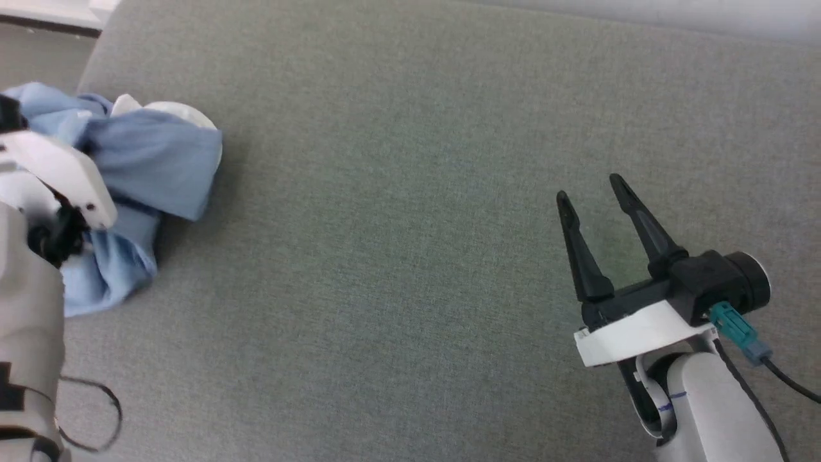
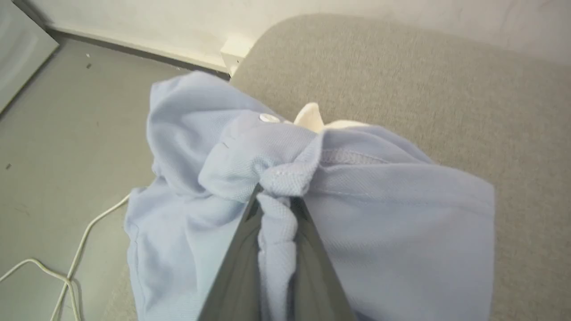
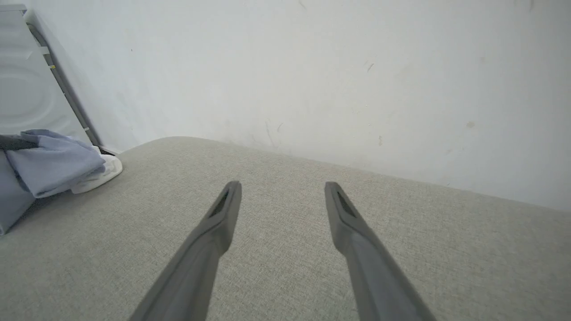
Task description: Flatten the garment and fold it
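The garment [image 1: 147, 167] is a light blue shirt, crumpled in a heap at the left edge of the grey cushion [image 1: 410, 224]. Its white collar [image 2: 312, 118] and a white button [image 2: 269, 118] peek out of the folds. My left gripper [image 2: 276, 200] is shut on a bunched fold of the garment [image 2: 401, 214], the cloth pinched between both fingers. In the head view the pale left wrist [image 1: 58, 173] covers part of the heap. My right gripper [image 1: 593, 192] hovers open over bare cushion at the right, far from the garment [image 3: 49, 165].
The cushion's left edge drops to a grey floor [image 2: 58, 133] where a white cable [image 2: 76, 249] lies. A pale wall [image 3: 312, 80] rises behind the cushion. A white appliance [image 3: 26, 89] stands at the far left.
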Robot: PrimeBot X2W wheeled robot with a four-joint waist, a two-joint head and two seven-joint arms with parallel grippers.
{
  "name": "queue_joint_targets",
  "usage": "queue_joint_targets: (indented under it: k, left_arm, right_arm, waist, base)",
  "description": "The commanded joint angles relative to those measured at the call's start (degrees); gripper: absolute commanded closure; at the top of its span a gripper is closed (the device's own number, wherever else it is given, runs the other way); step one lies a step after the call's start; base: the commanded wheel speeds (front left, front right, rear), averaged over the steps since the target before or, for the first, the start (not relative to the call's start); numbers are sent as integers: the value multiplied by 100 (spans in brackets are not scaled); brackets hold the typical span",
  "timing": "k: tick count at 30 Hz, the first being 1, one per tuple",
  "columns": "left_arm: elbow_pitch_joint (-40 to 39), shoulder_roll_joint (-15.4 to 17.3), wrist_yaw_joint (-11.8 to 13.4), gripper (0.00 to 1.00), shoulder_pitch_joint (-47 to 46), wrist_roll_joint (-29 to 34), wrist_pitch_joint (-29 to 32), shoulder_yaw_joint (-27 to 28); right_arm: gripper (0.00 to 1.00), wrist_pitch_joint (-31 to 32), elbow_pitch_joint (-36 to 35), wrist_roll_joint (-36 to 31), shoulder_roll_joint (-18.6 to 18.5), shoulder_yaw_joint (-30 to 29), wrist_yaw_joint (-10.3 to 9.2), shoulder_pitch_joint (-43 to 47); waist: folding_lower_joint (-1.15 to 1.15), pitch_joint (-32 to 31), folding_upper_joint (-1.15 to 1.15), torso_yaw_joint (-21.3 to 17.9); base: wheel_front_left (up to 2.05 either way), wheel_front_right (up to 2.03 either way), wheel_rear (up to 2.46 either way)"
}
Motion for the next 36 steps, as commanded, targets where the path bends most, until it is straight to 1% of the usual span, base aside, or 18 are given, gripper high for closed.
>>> queue_joint_targets:
  k: [1,5,8,10,12,17,21,25,28,29,30,33,36]
  left_arm:
    - [-145,80,41,100,-208,138,-372,-76]
    - [-456,129,171,100,-534,493,-1441,-323]
    - [-683,101,234,100,-784,722,-2159,-508]
    - [-840,49,235,100,-939,810,-2485,-598]
    - [-1079,-37,250,100,-1052,875,-2662,-666]
    - [-1921,-356,202,100,-1087,909,-2770,-803]
    - [-2677,-801,136,100,-827,766,-2775,-925]
    - [-3179,-1311,52,100,-357,407,-2681,-1144]
    - [-3496,-1563,24,100,131,153,-2465,-1306]
    - [-3585,-1619,25,100,338,97,-2411,-1349]
    - [-3585,-1619,25,100,338,97,-2411,-1349]
    - [-3702,-1746,111,100,1142,-41,-2292,-1454]
    - [-3544,-1800,225,100,2093,-158,-2256,-1538]
  right_arm:
    - [0,-50,15,57,-11,-58,35,101]
    - [0,-107,20,157,-11,-182,35,276]
    - [0,-134,-4,210,-11,-261,35,387]
    - [0,-147,-54,236,-11,-308,35,442]
    - [0,-157,-104,255,-11,-357,35,488]
    - [0,-174,-245,329,-11,-472,35,605]
    - [0,-180,-337,366,-11,-563,35,730]
    - [0,-183,-385,413,-11,-650,35,891]
    - [0,-182,-409,443,-11,-686,35,987]
    - [0,-180,-413,453,-11,-685,35,1014]
    - [0,-180,-413,453,-11,-685,35,1014]
    - [0,-178,-416,498,-11,-661,35,1101]
    - [0,-179,-398,557,-11,-623,35,1166]
  waist:
    - [0,-344,0,33]
    - [0,-661,0,60]
    - [0,-864,0,37]
    - [0,-962,0,-12]
    - [0,-1064,0,-97]
    - [0,-1269,0,-447]
    - [0,-1401,0,-809]
    - [0,-1500,0,-1200]
    - [0,-1512,0,-1494]
    - [0,-1507,0,-1594]
    - [0,-1507,0,-1594]
    - [0,-1510,0,-1865]
    - [0,-1504,0,-2101]
  base:
    - [0,0,0]
    - [0,0,0]
    - [0,0,0]
    - [0,0,0]
    - [0,0,0]
    - [0,0,0]
    - [0,0,0]
    - [0,0,0]
    - [0,0,0]
    - [0,0,0]
    - [0,0,0]
    - [0,0,0]
    - [0,0,0]
